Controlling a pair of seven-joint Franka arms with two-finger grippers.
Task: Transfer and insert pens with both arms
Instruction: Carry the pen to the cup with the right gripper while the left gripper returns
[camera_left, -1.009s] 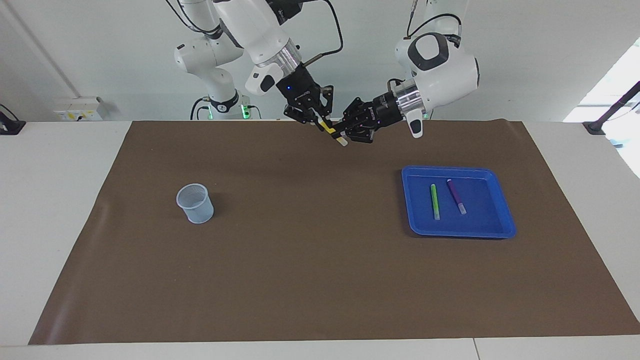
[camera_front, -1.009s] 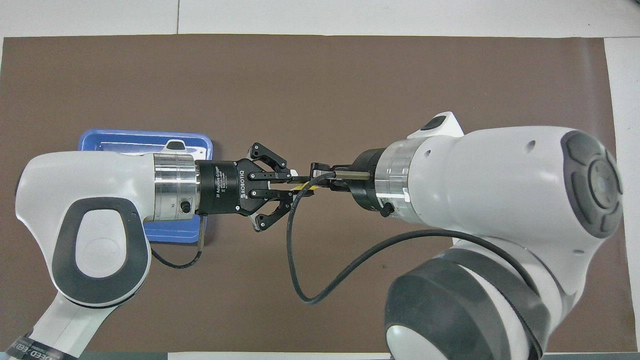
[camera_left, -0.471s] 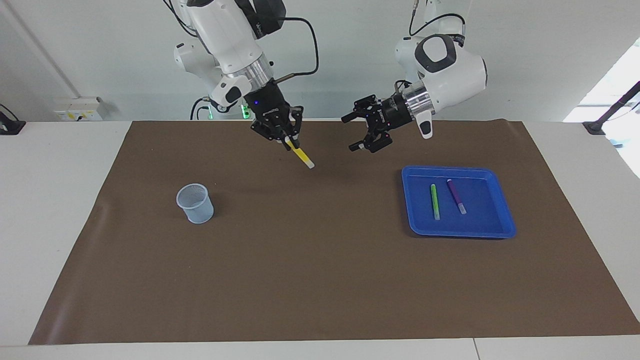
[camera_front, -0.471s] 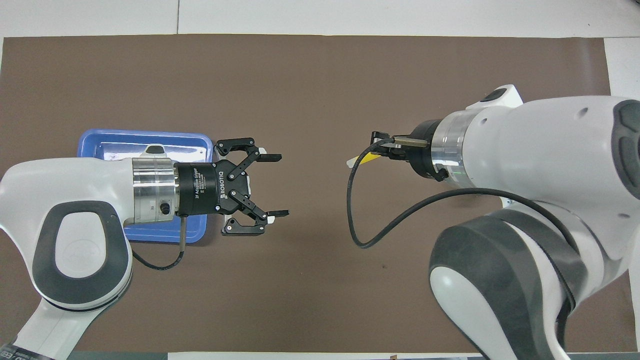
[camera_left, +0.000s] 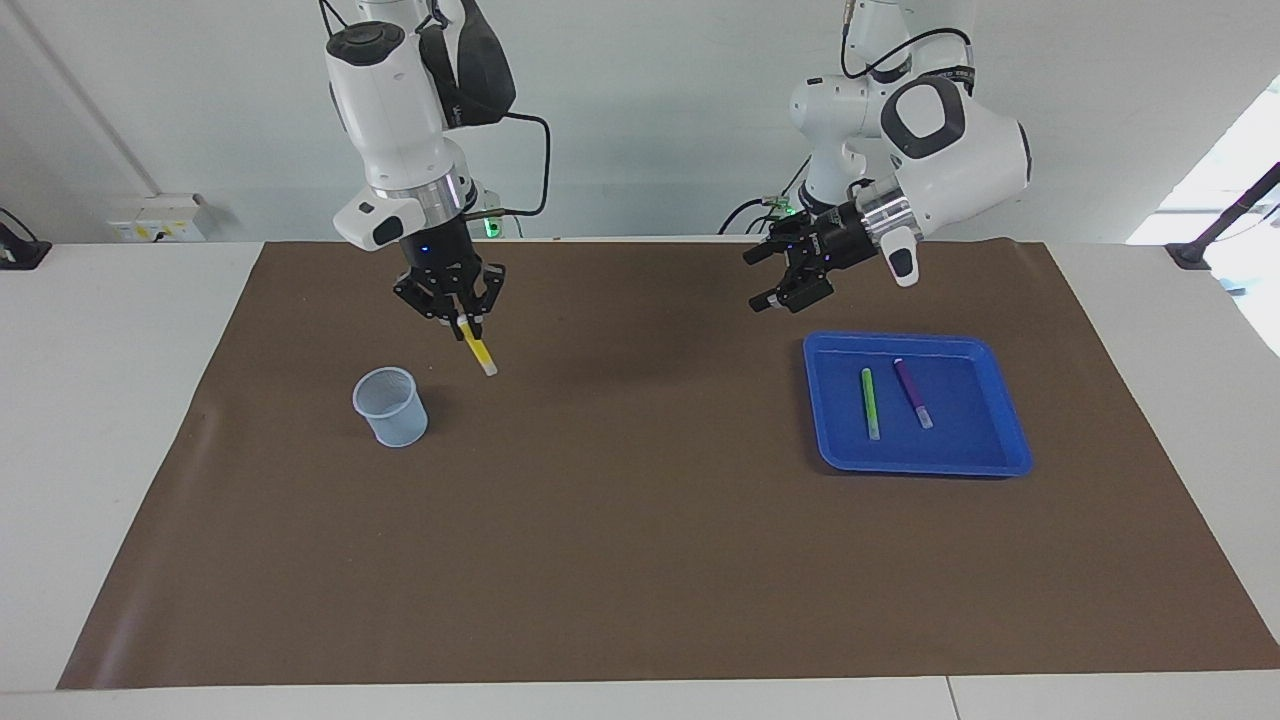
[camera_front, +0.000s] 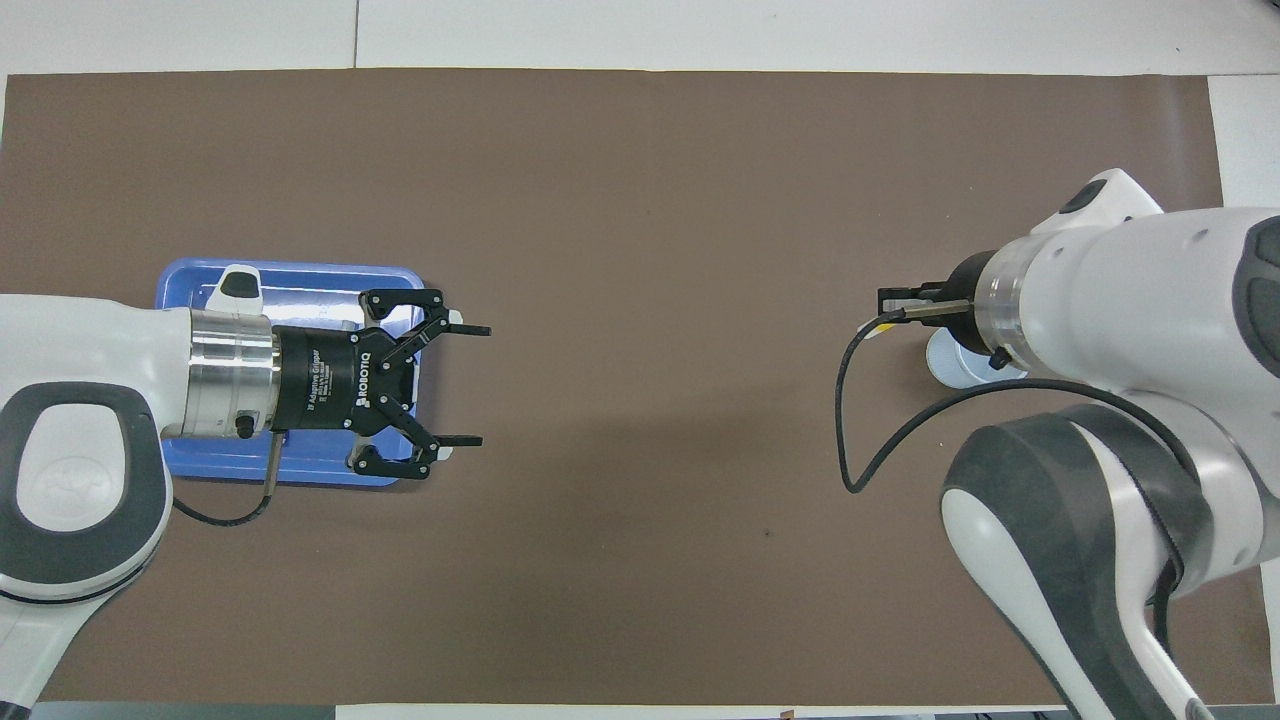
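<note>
The right claw (camera_left: 466, 325) is clamped on the upper end of the yellow pen (camera_left: 479, 353), which hangs tilted, pale tip lowest, pointing toward about 5 o'clock in the facing view. The claw and pen are up in the air over the brown mat (camera_left: 640, 560), just beside the pale blue cup (camera_left: 390, 405); in the facing view the pen's tip sits at about 3 o'clock from the cup's rim, apart from it. The cup stands upright toward the right arm's end of the table (camera_left: 110, 400).

The left claw (camera_left: 768, 277) has its 2 fingers spread wide and grips nothing. It is raised over the mat just off the blue tray (camera_left: 1010, 440), at about 10 o'clock from it in the facing view.

In the tray lie 2 pens side by side, not touching: the green pen (camera_left: 870, 403) and the purple pen (camera_left: 912, 393), the green one nearer the table's middle.
</note>
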